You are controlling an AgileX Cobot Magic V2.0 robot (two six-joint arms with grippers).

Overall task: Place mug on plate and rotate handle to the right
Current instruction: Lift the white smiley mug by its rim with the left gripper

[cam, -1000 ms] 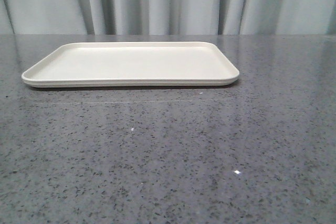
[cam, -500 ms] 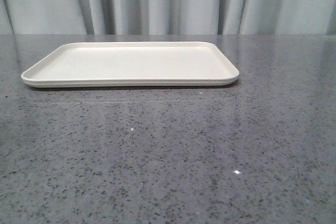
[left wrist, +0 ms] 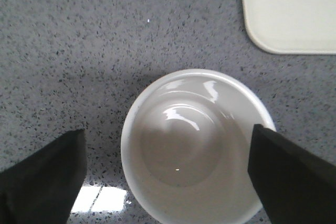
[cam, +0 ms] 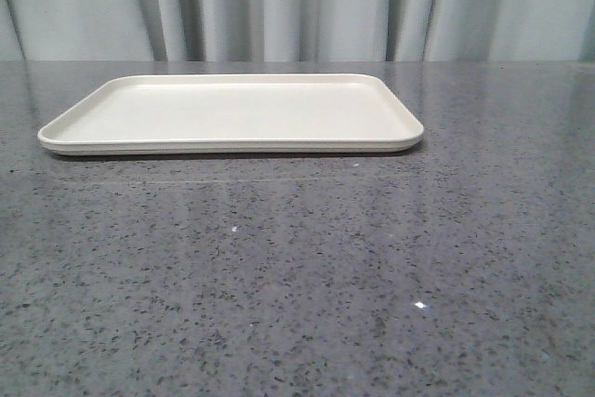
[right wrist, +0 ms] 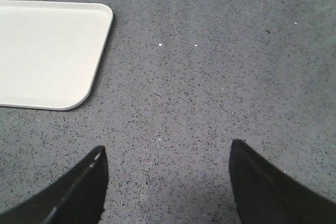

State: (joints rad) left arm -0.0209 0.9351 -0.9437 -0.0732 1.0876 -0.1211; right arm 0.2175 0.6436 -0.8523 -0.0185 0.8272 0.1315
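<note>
Nothing moved since earlier frame. Left gripper (left wrist: 168, 182) spread wide, straddling mug (left wrist: 197, 148) for grasp; plate (cam: 232, 113) bare; right gripper (right wrist: 168, 182) open, idle.

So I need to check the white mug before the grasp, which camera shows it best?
The left wrist view. It looks straight down into the round white mug, which sits on the speckled grey table between the open left gripper fingers. Its handle isn't visible there. The front and right wrist views don't show the mug at all.
</note>
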